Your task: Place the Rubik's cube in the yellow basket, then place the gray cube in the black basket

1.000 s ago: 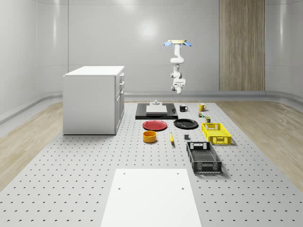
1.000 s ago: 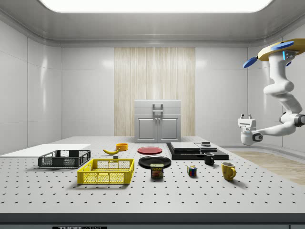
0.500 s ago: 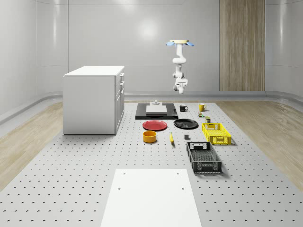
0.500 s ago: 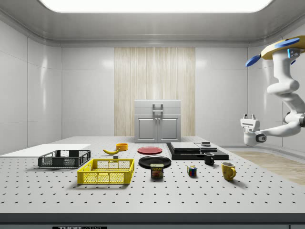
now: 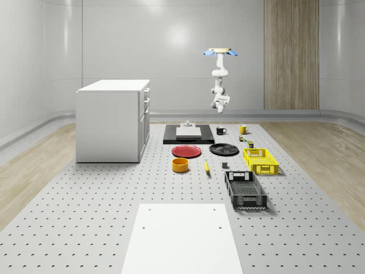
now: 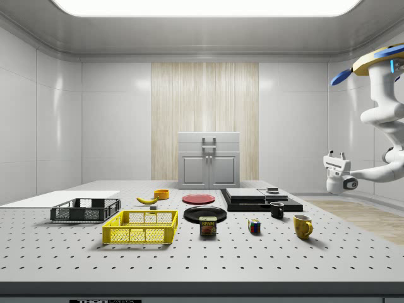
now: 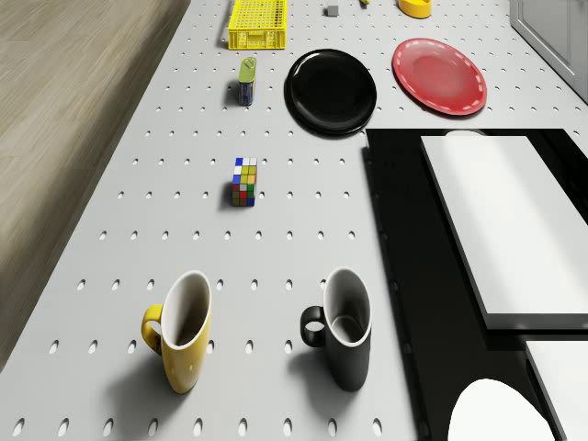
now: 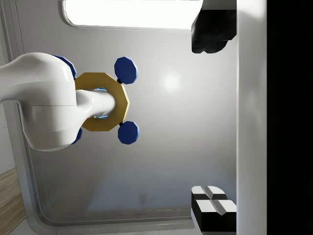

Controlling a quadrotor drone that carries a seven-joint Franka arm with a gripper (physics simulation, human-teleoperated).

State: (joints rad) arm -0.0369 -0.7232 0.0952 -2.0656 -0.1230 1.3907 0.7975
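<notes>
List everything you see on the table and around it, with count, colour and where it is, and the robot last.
Rubik's cube: one, multicoloured, on the table between the mugs and the can.
Gray cube: one, small, beside the black basket.
Yellow basket: one, past the can.
Black basket: one, nearest the white sheet.
Mugs: two, yellow and black, side by side.
Plates: two, black and red.
Can: one, green-topped.
Cabinet: one, white.
Drone: hovering past the table's far end.
Gripper: pointing up, fingers apart.
</notes>
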